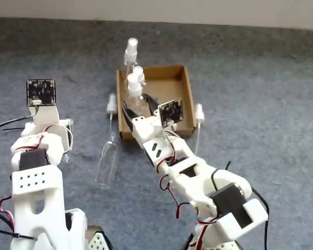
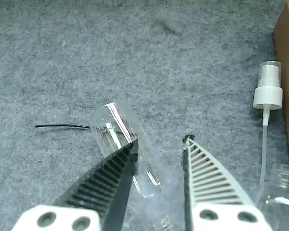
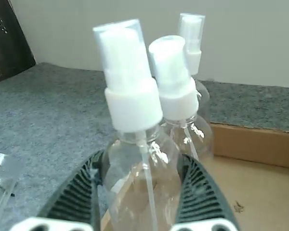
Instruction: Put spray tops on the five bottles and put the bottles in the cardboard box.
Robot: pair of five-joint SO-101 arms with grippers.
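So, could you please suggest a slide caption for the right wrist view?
Right gripper clasps a spray-topped bottle at the edge of the cardboard box, two more capped bottles standing behind.

Nothing legible anywhere: no text, label, number or sign can be made out on any bottle (image 3: 139,192), spray top (image 2: 268,91), the cardboard box (image 1: 167,86) or the arms' small circuit boards (image 1: 40,91).

Left gripper (image 2: 160,143) is spread open over a clear bottle (image 2: 116,126) lying on its side on the grey carpet (image 2: 86,48) — the dark finger (image 2: 106,178) crosses it. A thin black strand (image 2: 62,126) runs up to that bottle's far end. Well apart from it, a loose spray top (image 2: 268,91) sits just beside the cardboard box (image 2: 288,72) wall — the open neck of a second bottle (image 2: 279,185) is by its tube.
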